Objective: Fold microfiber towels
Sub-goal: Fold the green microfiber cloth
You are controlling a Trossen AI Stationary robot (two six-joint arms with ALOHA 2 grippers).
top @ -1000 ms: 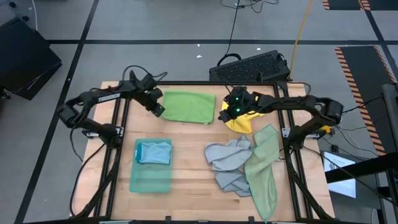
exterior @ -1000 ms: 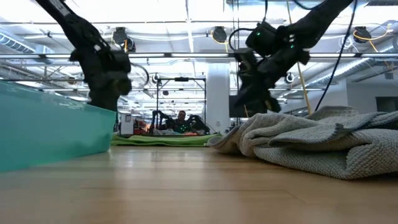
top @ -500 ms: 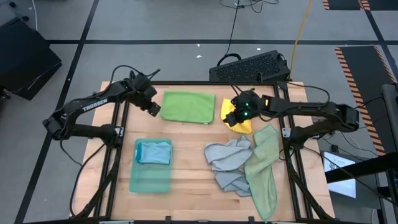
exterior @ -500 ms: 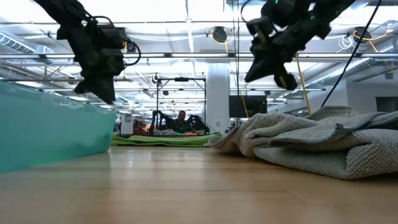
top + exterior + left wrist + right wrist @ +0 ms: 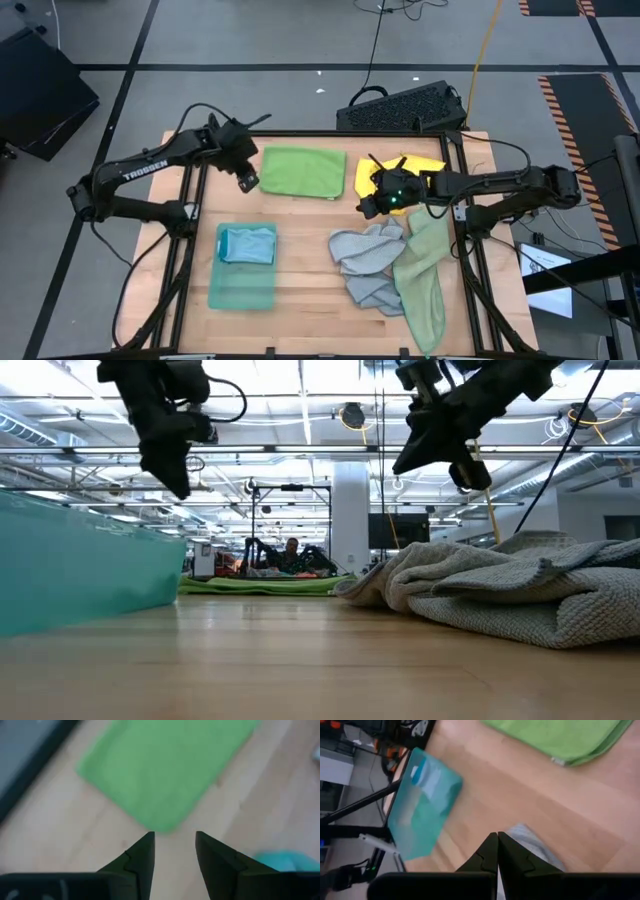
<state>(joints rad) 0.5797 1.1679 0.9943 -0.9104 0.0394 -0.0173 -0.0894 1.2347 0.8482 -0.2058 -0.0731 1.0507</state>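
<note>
The left gripper was opening above the table beside the folded bright green towel [image 5: 302, 171]; the right gripper [image 5: 366, 207], pressed together, had let go of the yellow towel [image 5: 425, 166].

A wooden table [image 5: 310, 240] with a black frame along its edges stands on a grey floor [image 5: 250, 40] marked with dark lines. Just beyond the table's far edge a black case [image 5: 400, 105] lies on the floor, with a yellow cable [image 5: 485, 40] and a black cable [image 5: 375, 40] running away from it. Orange-and-black hazard tape [image 5: 575, 100] marks the floor to the right. In the low view, a person [image 5: 291, 550] sits far back in the room.
</note>
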